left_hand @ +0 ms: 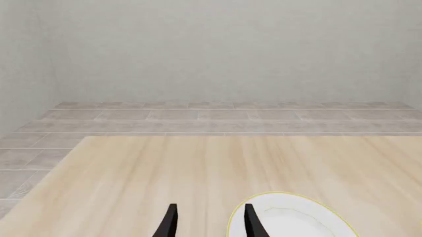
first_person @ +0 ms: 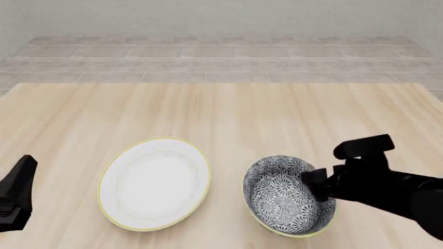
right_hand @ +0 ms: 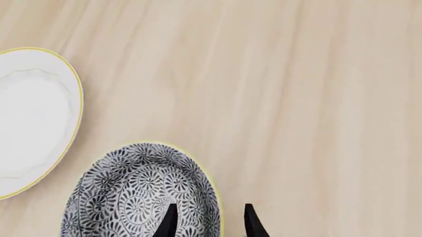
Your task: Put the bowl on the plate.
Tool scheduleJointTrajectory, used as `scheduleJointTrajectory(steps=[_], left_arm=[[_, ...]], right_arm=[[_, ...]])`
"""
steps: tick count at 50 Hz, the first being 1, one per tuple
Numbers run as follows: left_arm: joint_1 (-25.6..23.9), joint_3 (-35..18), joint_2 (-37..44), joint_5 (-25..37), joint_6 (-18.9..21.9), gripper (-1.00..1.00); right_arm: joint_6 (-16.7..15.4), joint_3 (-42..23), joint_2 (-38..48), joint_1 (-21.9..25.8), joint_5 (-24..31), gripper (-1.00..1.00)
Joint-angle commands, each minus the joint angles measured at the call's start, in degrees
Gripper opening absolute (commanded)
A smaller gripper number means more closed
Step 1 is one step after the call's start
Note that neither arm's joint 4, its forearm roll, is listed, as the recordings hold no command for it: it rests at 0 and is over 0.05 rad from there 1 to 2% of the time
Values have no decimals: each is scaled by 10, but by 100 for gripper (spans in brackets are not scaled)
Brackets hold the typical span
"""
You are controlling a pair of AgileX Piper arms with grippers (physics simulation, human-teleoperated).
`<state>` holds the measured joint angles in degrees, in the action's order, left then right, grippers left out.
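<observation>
The blue-and-white patterned bowl stands on the table to the right of the white plate, with a small gap between them. My right gripper is down at the bowl's right rim. In the right wrist view the gripper is open and straddles the rim of the bowl, one finger inside and one outside, with the plate beyond. My left gripper hangs at the front left, apart from the plate. It is open and empty, with the plate just beside one finger.
The wooden table ends in a far edge with tiled floor and a grey wall behind. The left wrist view shows the table's far left corner.
</observation>
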<state>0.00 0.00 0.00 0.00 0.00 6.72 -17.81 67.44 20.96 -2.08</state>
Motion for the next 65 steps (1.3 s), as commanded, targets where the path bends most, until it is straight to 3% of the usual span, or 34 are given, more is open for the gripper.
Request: scheduleJointTrajectory(steps=[1, 49, 50, 53, 65], left_arm=[[0, 0, 0, 0, 0, 100], [0, 0, 0, 0, 0, 100], [0, 0, 0, 0, 0, 100], [0, 0, 0, 0, 0, 100], [0, 0, 0, 0, 0, 100]], right_arm=[[10, 9, 12, 4, -17, 100], [36, 24, 43, 15, -57, 100], [33, 25, 41, 11, -57, -100], [20, 25, 31, -3, -53, -100], [23, 25, 31, -3, -53, -100]])
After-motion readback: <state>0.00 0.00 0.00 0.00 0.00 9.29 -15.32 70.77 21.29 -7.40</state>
